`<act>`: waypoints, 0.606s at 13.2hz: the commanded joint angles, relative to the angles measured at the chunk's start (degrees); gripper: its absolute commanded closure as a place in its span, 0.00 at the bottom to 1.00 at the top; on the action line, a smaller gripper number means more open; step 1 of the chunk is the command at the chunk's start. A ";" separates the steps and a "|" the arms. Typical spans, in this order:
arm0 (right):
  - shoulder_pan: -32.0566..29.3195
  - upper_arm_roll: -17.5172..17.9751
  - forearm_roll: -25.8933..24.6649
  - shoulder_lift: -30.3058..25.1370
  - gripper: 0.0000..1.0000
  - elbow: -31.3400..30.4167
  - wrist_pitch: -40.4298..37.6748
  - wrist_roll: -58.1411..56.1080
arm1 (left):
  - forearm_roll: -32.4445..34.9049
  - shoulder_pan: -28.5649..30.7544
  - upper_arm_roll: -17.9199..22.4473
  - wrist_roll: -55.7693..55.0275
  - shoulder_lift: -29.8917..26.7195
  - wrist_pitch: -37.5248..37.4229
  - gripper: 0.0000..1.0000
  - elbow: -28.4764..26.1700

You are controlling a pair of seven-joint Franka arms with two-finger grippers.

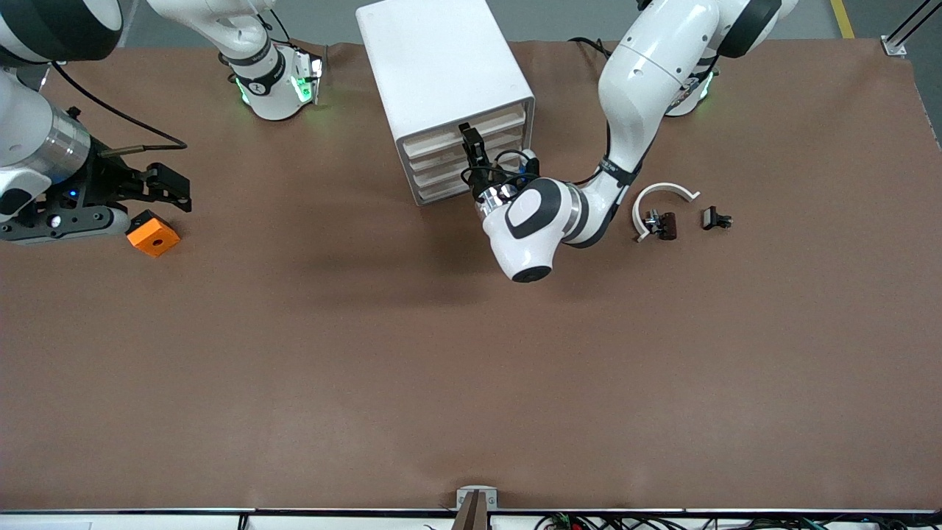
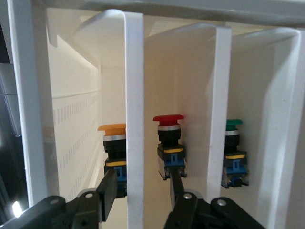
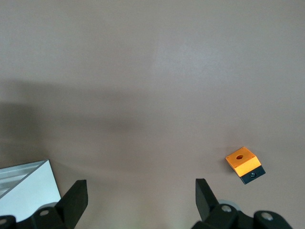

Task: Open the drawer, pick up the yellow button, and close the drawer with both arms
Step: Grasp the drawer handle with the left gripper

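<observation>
In the upper centre of the front view, the left end effector [image 1: 472,147] is being held against the front of the white cabinet [image 1: 441,59]. Its fingers [image 2: 108,188] are being kept apart, and the cream front edge of the drawer [image 2: 135,95] is being straddled by them without contact. The yellow button [image 2: 113,148] is being seen inside, just beside that edge and close to one fingertip. Little room is being left between the neighbouring drawer fronts. The right end effector [image 1: 168,190] is being held, fingers spread, over the worktop [image 1: 471,383] beside an orange block [image 1: 152,232]. Wide bare worktop is being left in the lower half.
</observation>
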 commanded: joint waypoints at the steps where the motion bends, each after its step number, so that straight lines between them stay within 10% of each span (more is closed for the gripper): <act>1: -0.37 0.12 -0.29 0.23 0.00 0.82 -0.27 0.44 | -0.98 0.05 0.15 -1.07 0.41 -1.21 0.73 0.81; 4: 0.15 0.21 -0.11 0.23 0.00 0.91 -0.53 0.96 | -0.72 0.66 0.41 -0.72 0.85 -1.21 1.00 0.82; 8: 3.05 0.38 -0.02 0.15 0.00 1.87 -0.80 9.03 | -0.19 2.41 0.86 -0.55 1.38 -1.12 1.00 0.99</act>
